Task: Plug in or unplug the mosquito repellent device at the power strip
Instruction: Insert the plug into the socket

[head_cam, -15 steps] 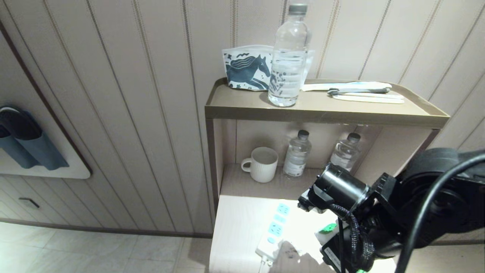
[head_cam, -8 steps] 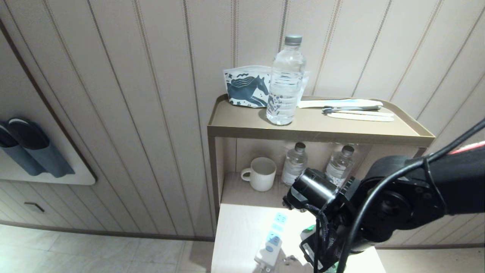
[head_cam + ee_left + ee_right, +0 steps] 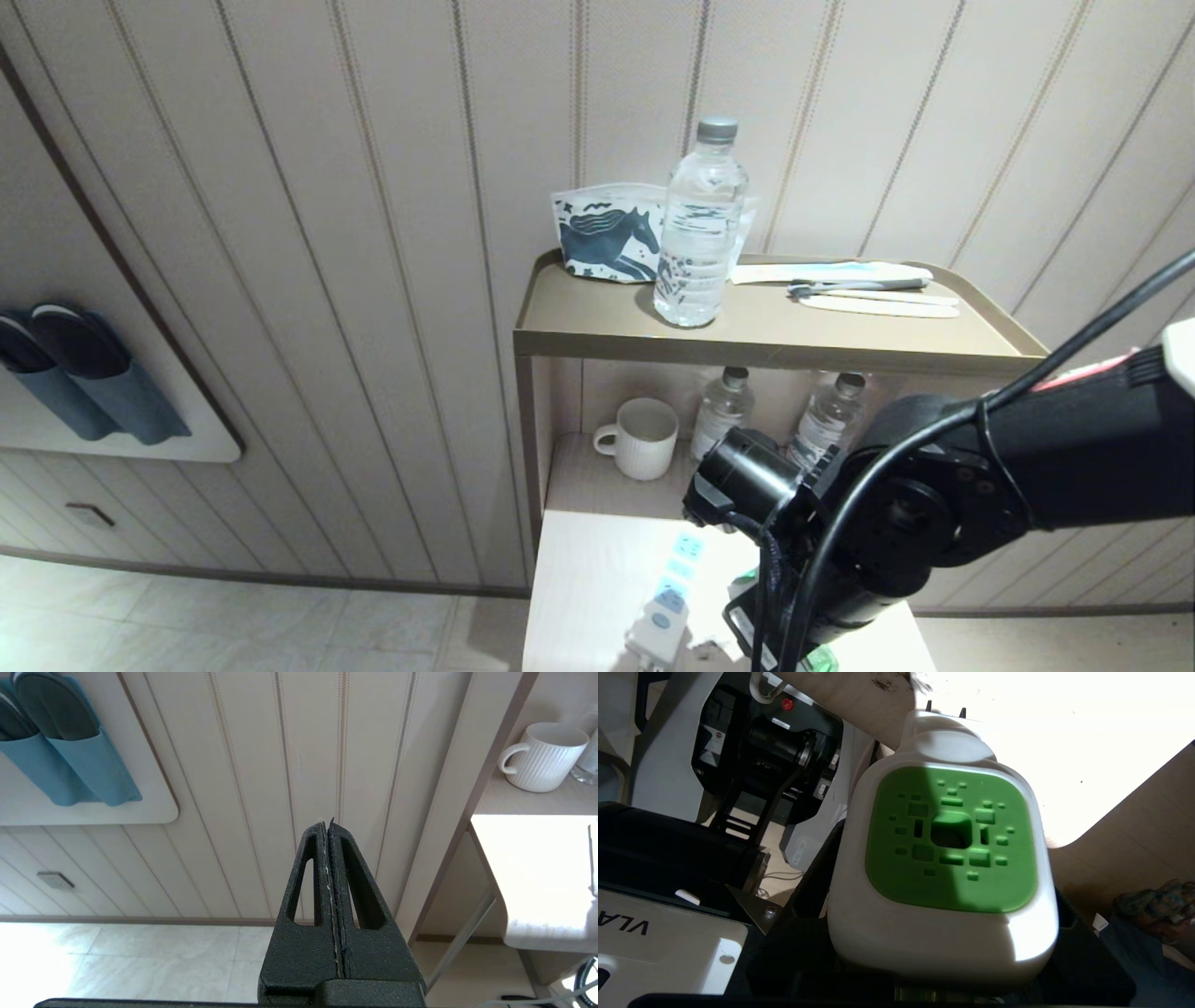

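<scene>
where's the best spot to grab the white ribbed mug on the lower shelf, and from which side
Grip the white ribbed mug across its body or over its rim, coming from the open front of the shelf. It stands upright with the mouth up and the handle pointing toward the left side panel, so the handle side looks cramped. The small water bottles stand close on its other side, leaving the front the likely clearest approach.

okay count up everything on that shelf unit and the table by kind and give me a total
Clear plastic water bottles: 3
White ribbed mug: 1
Horse-print pouch: 1
White power strip: 1
Green-and-white mosquito repellent device: 1
Total: 7, leaving out the unclear slim items on top.
</scene>
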